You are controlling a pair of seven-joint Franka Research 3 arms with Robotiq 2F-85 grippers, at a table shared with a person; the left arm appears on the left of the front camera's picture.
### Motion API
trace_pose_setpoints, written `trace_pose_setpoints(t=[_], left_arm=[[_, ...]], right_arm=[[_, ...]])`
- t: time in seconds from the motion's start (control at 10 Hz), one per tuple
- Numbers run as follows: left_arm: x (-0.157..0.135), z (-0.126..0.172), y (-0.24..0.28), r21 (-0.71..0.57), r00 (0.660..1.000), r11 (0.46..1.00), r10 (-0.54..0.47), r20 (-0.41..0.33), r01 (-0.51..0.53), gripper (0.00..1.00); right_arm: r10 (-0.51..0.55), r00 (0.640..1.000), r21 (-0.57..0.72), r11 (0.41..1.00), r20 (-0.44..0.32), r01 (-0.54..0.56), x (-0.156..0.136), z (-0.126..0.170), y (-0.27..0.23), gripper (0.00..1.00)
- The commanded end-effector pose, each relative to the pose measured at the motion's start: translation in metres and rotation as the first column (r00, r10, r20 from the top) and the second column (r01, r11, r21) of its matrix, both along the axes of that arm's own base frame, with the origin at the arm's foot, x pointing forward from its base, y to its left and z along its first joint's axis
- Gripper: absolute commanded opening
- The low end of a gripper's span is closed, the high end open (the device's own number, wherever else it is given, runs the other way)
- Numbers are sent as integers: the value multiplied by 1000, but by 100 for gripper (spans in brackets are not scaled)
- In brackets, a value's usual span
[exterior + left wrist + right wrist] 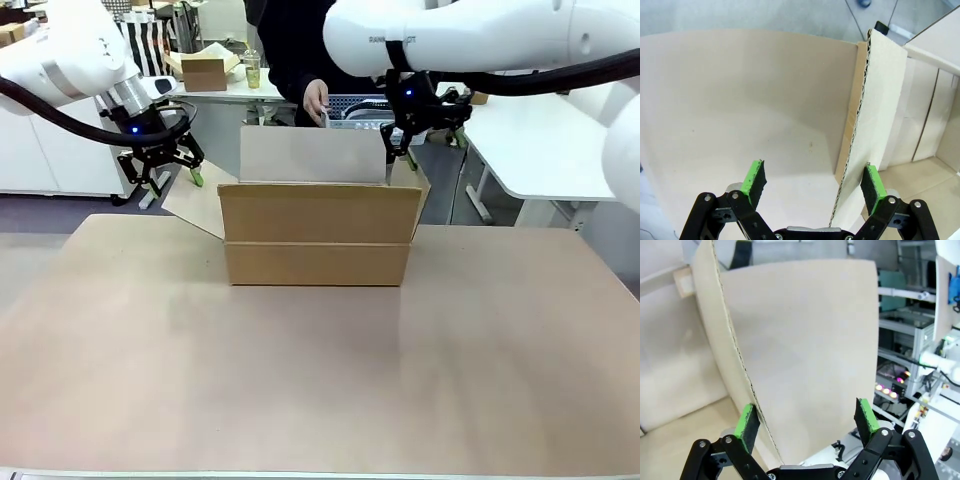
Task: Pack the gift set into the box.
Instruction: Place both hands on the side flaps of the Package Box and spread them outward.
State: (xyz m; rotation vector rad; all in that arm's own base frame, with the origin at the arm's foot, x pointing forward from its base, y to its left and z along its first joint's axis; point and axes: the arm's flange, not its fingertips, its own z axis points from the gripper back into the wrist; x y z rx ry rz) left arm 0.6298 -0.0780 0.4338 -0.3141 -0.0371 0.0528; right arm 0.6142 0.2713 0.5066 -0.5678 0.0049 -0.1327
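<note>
brown box (pixel 318 240) — left gripper (pixel 812 182), right gripper (pixel 807 422) straddling flaps (pixel 880 100).

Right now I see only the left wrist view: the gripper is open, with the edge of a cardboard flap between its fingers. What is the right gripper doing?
Observer: The right gripper is open as well. The edge of the opposite side flap of the box runs between its pads.
Operator: Before I close, is the person near the box?
Observer: Yes. The person's hand is just beyond the upright far flap, on the person's side of the table.
</note>
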Motion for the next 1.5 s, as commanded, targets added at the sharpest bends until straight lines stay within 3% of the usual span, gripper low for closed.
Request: trace_pose_setpoints(t=[0.0,0.2,0.4,0.6,0.7,1.2,1.3,1.4], left_arm=[[0,1,1,17,1000,1000,12,2,-12,100],[0,1,1,17,1000,1000,12,2,-12,100],[0,1,1,17,1000,1000,12,2,-12,100],[0,1,1,17,1000,1000,12,2,-12,100],[0,1,1,17,1000,1000,12,2,-12,100],[0,1,1,17,1000,1000,12,2,-12,100],[0,1,1,17,1000,1000,12,2,-12,100],[0,1,1,17,1000,1000,12,2,-12,100]], right_arm=[[3,1000,17,1000,8,-3,-8,-2,-2,100],[7,1000,149,989,-13,-5,-8,-9,-24,100],[23,996,323,947,-81,5,-4,-32,-52,100],[-68,994,372,923,-91,97,-9,-48,-77,100],[-58,994,386,918,-89,88,-12,-55,-83,100],[-213,974,380,897,-76,226,-13,-80,-89,100],[-144,984,355,919,-102,171,-5,-67,-80,100],[-144,984,355,919,-102,171,-5,-67,-80,100]])
